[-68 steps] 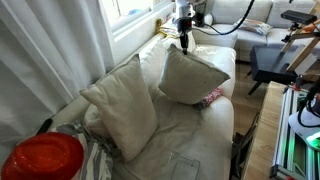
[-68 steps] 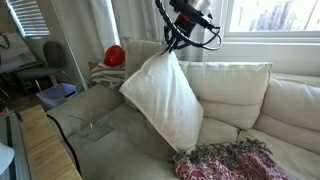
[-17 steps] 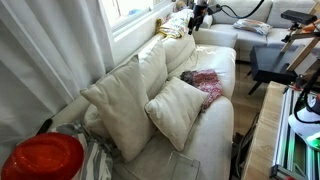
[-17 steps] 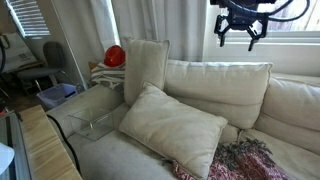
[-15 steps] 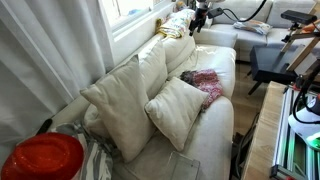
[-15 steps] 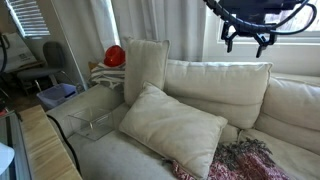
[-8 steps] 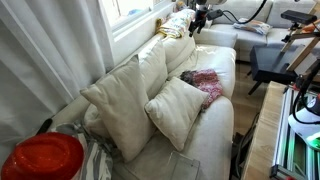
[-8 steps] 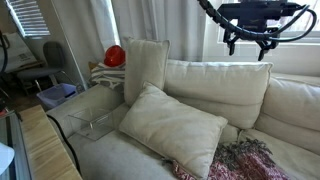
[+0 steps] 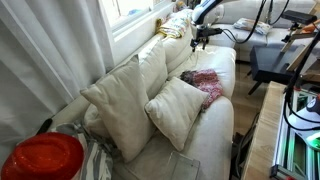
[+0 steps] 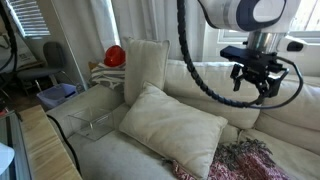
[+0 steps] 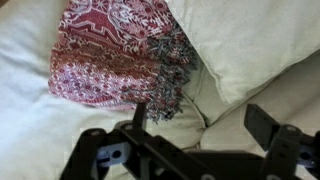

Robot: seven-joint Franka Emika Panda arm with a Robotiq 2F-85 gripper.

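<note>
- Your gripper (image 10: 254, 86) hangs in the air over the sofa (image 10: 300, 112), jaws spread wide and nothing between them.
- In the wrist view the fingers (image 11: 262, 124) show at the bottom edge, clear of any fabric.
- The blanket (image 11: 118, 55) (red and white pattern, fringed edge) is the thing nearest the gripper. It lies crumpled on the seat below it, and the two are apart.
- In that same view the blanket's fringe runs up against the tilted pillow (image 11: 262, 40), which fills the upper right.
- In an exterior view the blanket (image 10: 236, 160) lies low on the seat, touching the lower corner of the pillow (image 10: 175, 130).
- The pillow lies tilted on the seat, well to one side of your gripper and not under it.
- From the opposite end of the sofa, the gripper (image 9: 203, 38) shows up near the backrest top, with the blanket (image 9: 205, 82) below it and the pillow (image 9: 178, 110) nearer the camera.
- An upright pillow (image 10: 143, 62) stands against the backrest at the far end from the gripper.
- A red object (image 10: 115, 55) sits behind that upright pillow; what it is, you cannot tell.
- A clear box (image 10: 92, 122) rests at the sofa's end, near both pillows.
</note>
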